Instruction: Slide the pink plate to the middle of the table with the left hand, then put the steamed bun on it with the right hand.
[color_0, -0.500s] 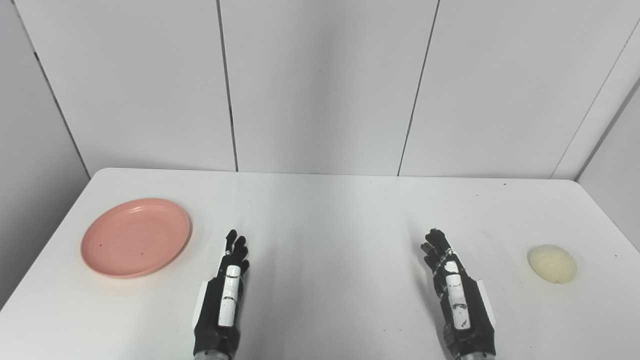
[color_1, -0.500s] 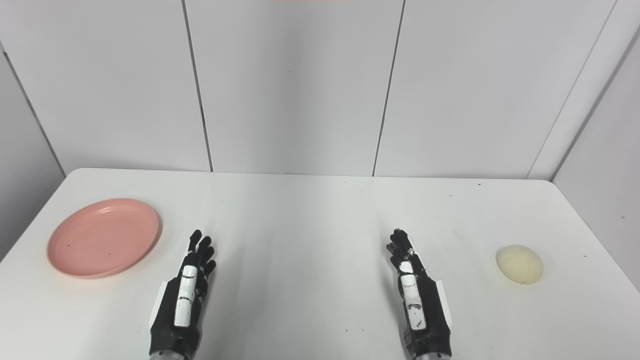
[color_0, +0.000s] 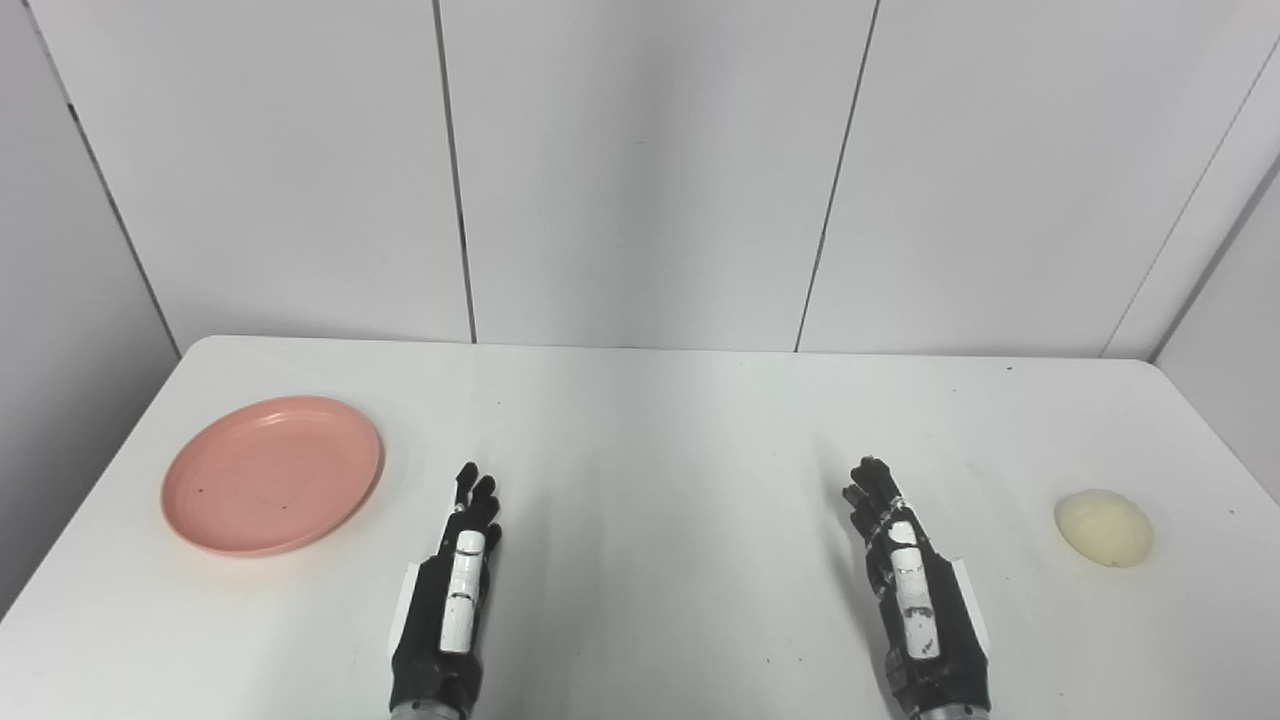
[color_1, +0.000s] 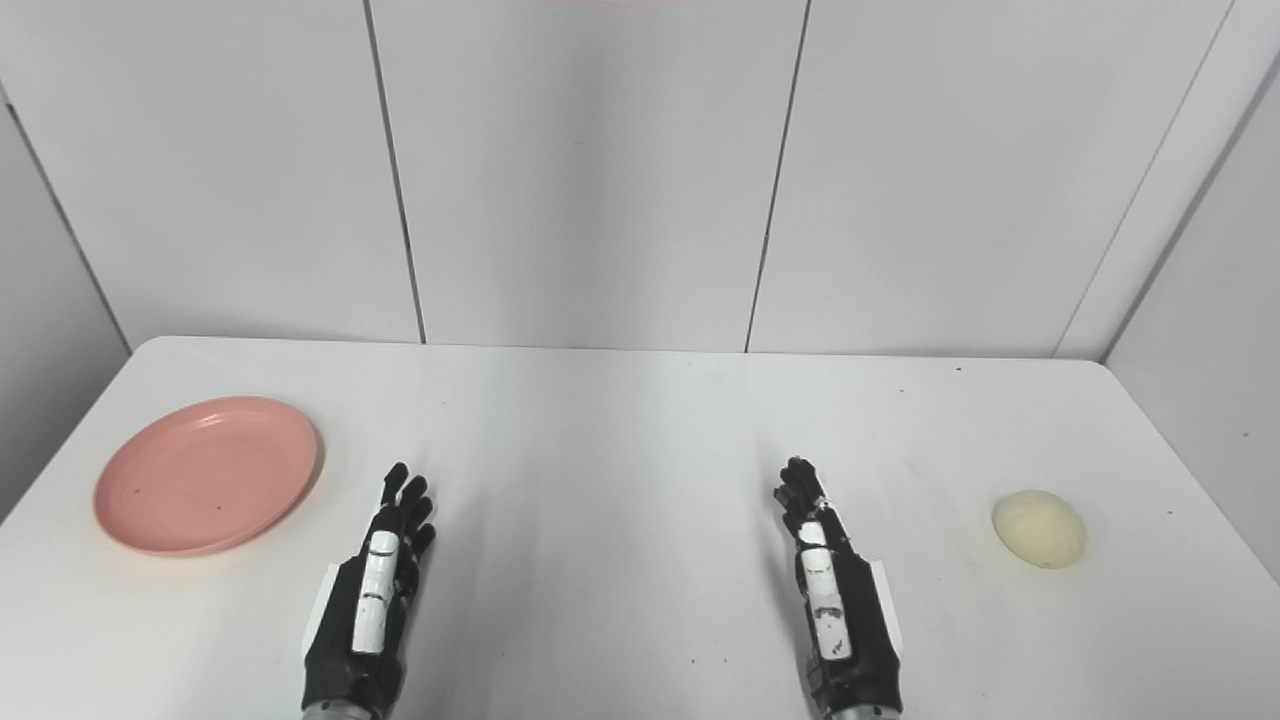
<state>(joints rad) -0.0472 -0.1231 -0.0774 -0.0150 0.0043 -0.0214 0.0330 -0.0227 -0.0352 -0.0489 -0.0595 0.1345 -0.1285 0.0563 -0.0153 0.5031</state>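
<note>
A pink plate lies flat on the left part of the white table, with nothing on it. A pale cream steamed bun rests near the table's right edge. My left hand hovers low over the table's front, to the right of the plate and apart from it, fingers stretched forward and holding nothing. Over the front right my right hand sits the same way, open, well to the left of the bun.
Grey wall panels stand right behind the table's far edge. The table's left and right edges run close to the plate and the bun.
My left hand has shifted very slightly back toward me. The right hand, plate and bun are where they were.
</note>
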